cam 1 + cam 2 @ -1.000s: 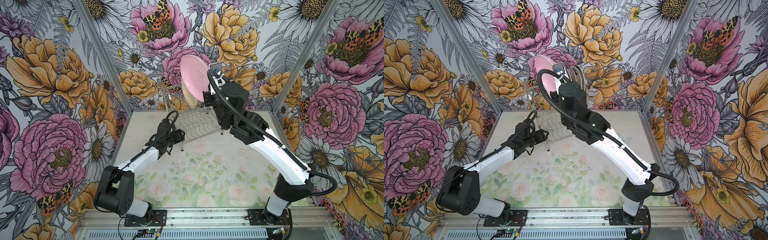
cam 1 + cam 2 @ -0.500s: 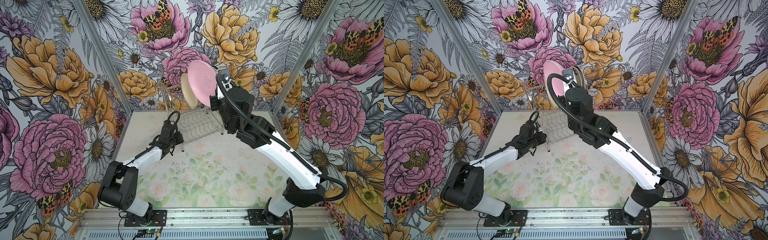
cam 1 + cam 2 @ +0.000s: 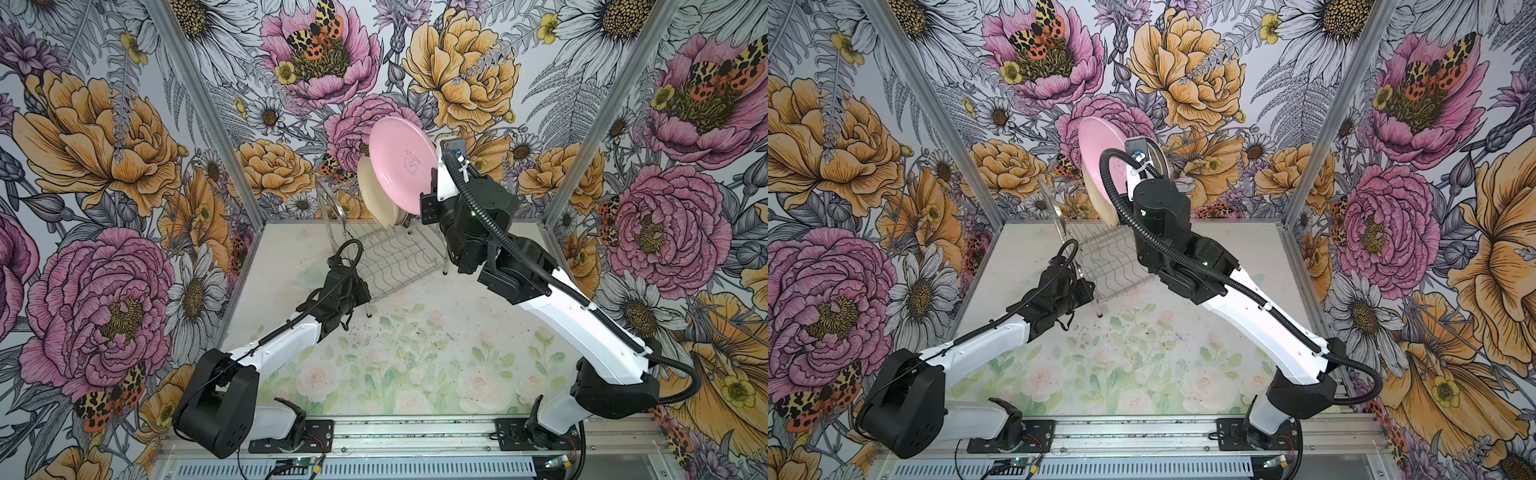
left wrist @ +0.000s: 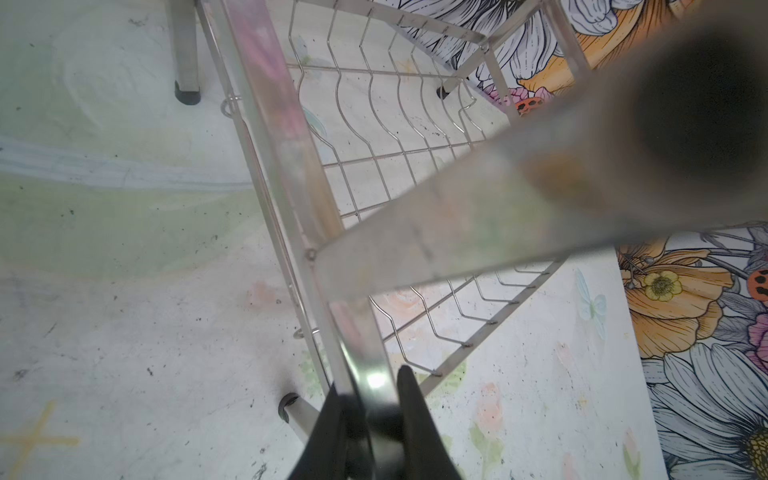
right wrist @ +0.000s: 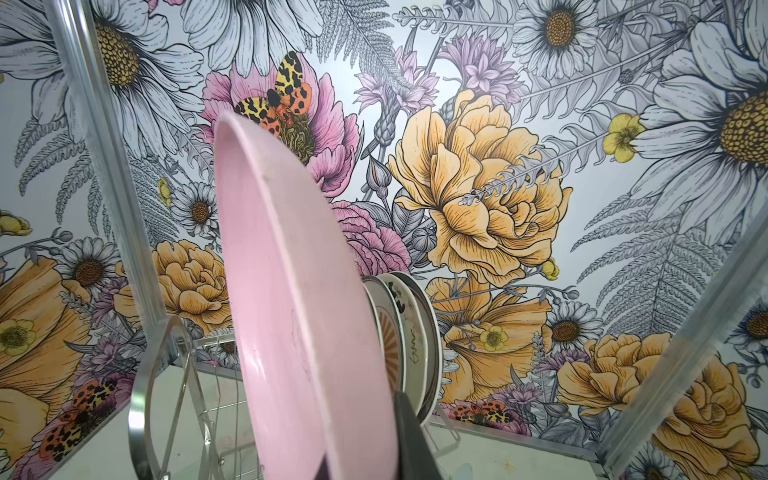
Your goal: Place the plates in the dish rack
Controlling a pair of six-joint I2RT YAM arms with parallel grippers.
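Floral tabletop (image 3: 415, 353), flowered walls: your pink plate (image 3: 401, 162) stood on edge, raised over the dish rack (image 3: 390, 257) at the table's back.
You had the right gripper (image 5: 365, 453) closed on the pink plate's lower rim, with the cream plate (image 3: 374, 195) on one side and the printed plates (image 5: 411, 332) on the other. Your left gripper (image 4: 370, 411) was pinched tight on the rack's front frame strip.
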